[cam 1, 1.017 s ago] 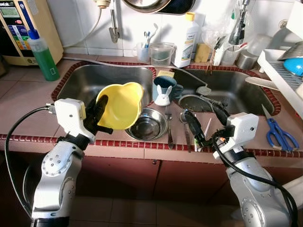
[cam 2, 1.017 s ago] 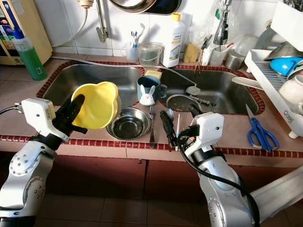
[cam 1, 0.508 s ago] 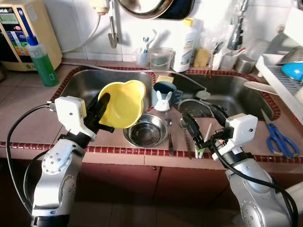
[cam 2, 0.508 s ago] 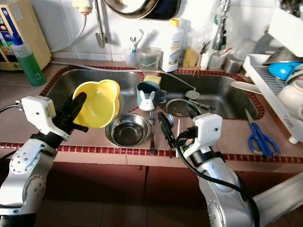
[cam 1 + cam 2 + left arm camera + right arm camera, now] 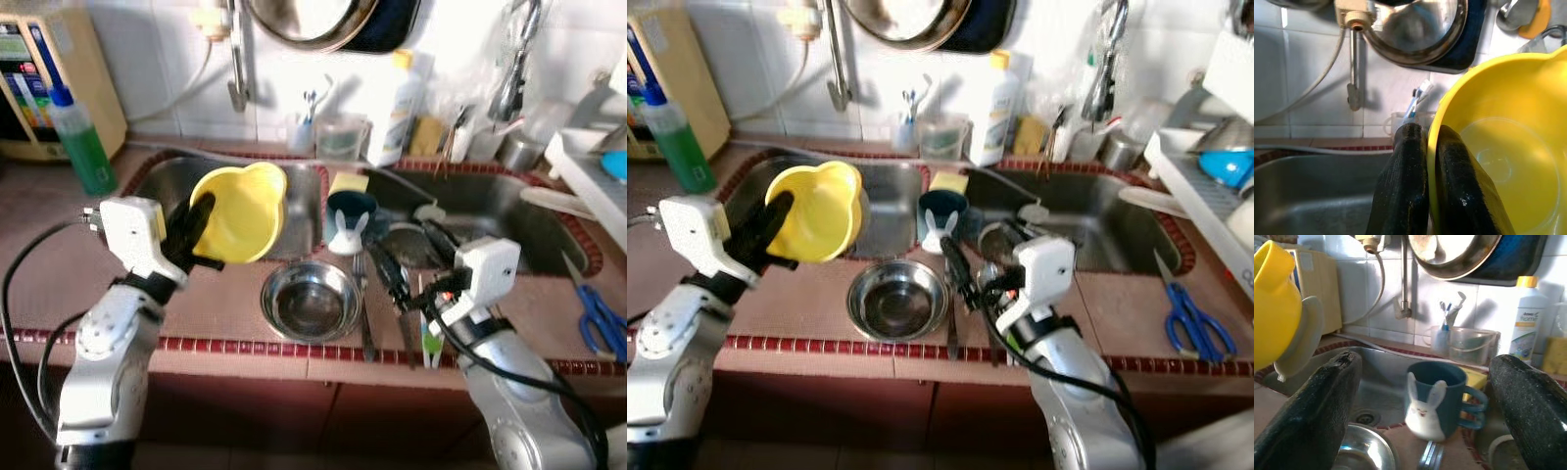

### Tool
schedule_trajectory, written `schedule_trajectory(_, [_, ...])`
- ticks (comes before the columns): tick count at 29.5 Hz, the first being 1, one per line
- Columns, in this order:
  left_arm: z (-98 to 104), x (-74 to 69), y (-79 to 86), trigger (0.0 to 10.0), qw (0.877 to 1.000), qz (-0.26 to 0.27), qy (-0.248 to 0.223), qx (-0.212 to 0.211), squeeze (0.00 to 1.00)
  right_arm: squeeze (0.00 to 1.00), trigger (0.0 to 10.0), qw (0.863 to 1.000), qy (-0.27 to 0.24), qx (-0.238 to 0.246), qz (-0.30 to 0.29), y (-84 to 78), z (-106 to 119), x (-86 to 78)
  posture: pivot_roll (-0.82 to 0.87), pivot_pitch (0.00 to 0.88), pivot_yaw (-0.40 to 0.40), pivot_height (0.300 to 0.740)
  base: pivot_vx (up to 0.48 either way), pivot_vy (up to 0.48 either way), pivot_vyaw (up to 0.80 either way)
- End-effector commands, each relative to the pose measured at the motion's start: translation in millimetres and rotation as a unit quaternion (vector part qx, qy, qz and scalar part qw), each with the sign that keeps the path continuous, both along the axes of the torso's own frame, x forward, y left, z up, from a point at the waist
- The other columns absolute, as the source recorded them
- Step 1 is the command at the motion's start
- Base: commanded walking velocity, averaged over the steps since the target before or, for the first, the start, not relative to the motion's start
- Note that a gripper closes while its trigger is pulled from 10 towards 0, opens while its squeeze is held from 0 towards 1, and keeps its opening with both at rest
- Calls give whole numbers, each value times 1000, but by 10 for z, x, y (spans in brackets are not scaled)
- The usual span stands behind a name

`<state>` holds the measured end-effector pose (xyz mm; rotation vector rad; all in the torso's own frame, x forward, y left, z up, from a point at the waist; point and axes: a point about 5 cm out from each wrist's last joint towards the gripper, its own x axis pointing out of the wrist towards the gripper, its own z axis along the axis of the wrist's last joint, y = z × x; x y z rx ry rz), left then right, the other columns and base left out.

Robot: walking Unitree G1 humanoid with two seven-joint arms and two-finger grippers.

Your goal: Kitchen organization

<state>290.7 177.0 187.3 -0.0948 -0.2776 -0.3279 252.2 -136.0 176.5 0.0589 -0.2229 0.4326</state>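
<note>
My left gripper [image 5: 201, 227] pinches only the yellow plastic bowl's [image 5: 238, 212] rim, centre-left; it could slip; right gripper [image 5: 960, 276] gapes empty

White bottle [image 5: 1524, 328] with yellow cap, against wall tiles at about 1 o'clock from blue bunny mug [image 5: 1436, 399]: label reads "home" in dark letters, tiny word above it too small to read. Water machine [image 5: 35, 73] at far 10 o'clock on counter: coloured panel with marks, too blurred to read. No other words readable.
</note>
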Motion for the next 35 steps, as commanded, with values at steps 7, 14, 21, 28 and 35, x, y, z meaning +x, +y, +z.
schedule_trajectory(7, [15,-3,-68,10000,1000,-19,-3,3,0,0,10000,1000,-3,-3,-7,-55,19,-10,-44,3,-5,740,35,0,0])
schedule_trajectory(14, [15,0,-72,10000,1000,-23,-3,4,0,0,10000,1000,-4,-2,-7,-51,21,-4,-45,2,-1,740,304,0,0])
schedule_trajectory(21, [16,6,-72,10000,1000,-27,-2,5,0,0,10000,1000,-3,-1,-8,-48,17,-11,-48,4,4,740,366,0,0])
schedule_trajectory(28, [17,11,-82,10000,1000,-30,0,1,0,0,10000,1000,-3,-1,-11,-58,14,-9,-48,5,4,740,373,0,0])
schedule_trajectory(35, [-28,6,-82,10000,999,-33,17,5,0,0,10000,1000,-1,-2,-10,-58,10,-10,-47,12,4,740,187,0,0])
